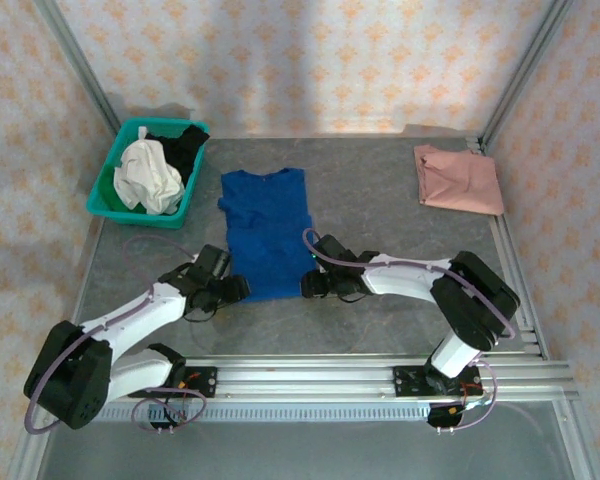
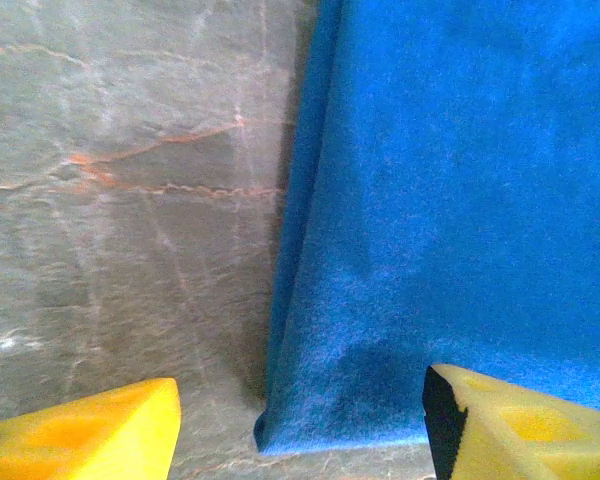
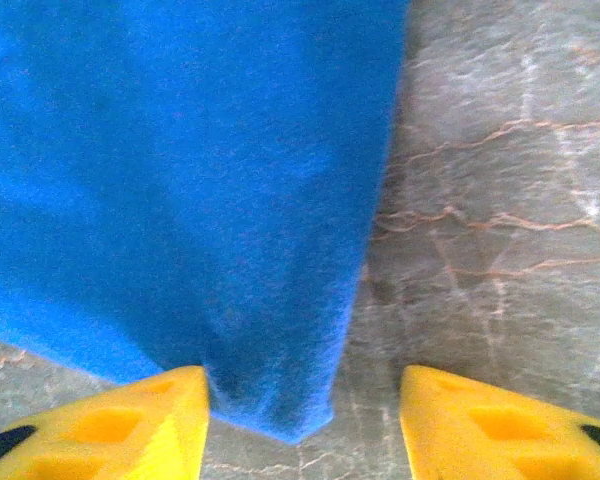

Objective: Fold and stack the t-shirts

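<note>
The left claw (image 2: 300,400) is released, its yellow fingers apart astride the near left hem corner of the blue t-shirt (image 1: 267,230). The right claw (image 3: 305,390) gapes likewise around the near right corner, clamping nothing. The shirt lies flat mid-tabletop (image 1: 380,210), its long axis running away from the arms, collar far. Both arms reach low, forearms angled inward. The pink t-shirt (image 1: 458,178) lies folded far right.

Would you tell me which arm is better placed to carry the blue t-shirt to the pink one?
Probably the right arm: the pink t-shirt lies far right on its side, and its fingers bracket the blue t-shirt's corner.
</note>
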You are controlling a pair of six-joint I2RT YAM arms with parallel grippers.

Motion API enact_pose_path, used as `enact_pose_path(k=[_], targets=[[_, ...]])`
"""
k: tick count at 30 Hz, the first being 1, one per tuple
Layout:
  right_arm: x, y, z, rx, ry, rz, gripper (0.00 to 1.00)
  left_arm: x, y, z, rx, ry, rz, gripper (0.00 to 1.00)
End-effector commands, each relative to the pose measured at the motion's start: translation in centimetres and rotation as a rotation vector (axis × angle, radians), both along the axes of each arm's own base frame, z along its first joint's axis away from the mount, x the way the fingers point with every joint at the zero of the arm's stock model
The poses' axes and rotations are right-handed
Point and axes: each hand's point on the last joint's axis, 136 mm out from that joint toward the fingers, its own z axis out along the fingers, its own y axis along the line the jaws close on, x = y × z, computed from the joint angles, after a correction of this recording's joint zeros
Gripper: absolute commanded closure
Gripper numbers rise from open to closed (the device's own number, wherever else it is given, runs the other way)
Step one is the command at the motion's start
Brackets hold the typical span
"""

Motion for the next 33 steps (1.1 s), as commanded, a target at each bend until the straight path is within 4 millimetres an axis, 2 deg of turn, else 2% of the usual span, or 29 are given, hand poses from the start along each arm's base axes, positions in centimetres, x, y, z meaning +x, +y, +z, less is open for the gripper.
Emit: enact_pose_path(k=[1, 3, 6, 11, 15, 22, 24, 26, 29, 31, 33], targets=[[0.3, 0.8, -0.5, 0.009, 0.008, -0.013, 0.54, 1.2, -1.4, -0.5, -0.060, -0.018, -0.001, 0.36], [0.5, 0.8, -0.5, 0.011, 0.001, -0.020, 0.63, 1.6, -1.9, -0.8, -0.067, -0.013, -0.017, 0.43], [0.9, 0.8, -0.1, 0.005, -0.014, -0.027, 0.80, 2.1, -2.7, -0.9, -0.098, -0.014, -0.034, 0.71], [1.5, 0.4, 1.6, 0.007, -0.059, -0.046, 1.00, 2.1, -2.9, 1.1, -0.122, -0.066, -0.049, 1.00], [1.5, -0.1, 3.2, 0.006, -0.091, -0.051, 1.00, 1.9, -3.4, 3.2, -0.163, -0.107, -0.082, 1.00], [0.8, -1.4, 8.1, 0.057, -0.140, -0.082, 1.00, 0.5, -1.4, 7.2, -0.117, -0.184, -0.069, 1.00], [0.8, -1.7, 9.4, 0.063, -0.160, -0.091, 1.00, 0.1, -1.1, 7.8, -0.111, -0.195, -0.062, 1.00], [0.9, -1.8, 10.0, 0.062, -0.172, -0.091, 1.00, -0.1, -0.8, 7.9, -0.103, -0.198, -0.059, 1.00], [1.0, -1.5, 9.6, 0.047, -0.155, -0.081, 1.00, -0.4, -0.5, 7.7, -0.093, -0.186, -0.053, 1.00], [1.0, -1.4, 9.5, 0.043, -0.147, -0.082, 1.00, -0.3, -0.4, 8.4, -0.085, -0.198, -0.055, 1.00], [1.1, -0.8, 10.8, 0.084, -0.158, -0.071, 1.00, -0.1, -1.0, 9.9, -0.115, -0.228, -0.077, 1.00]])
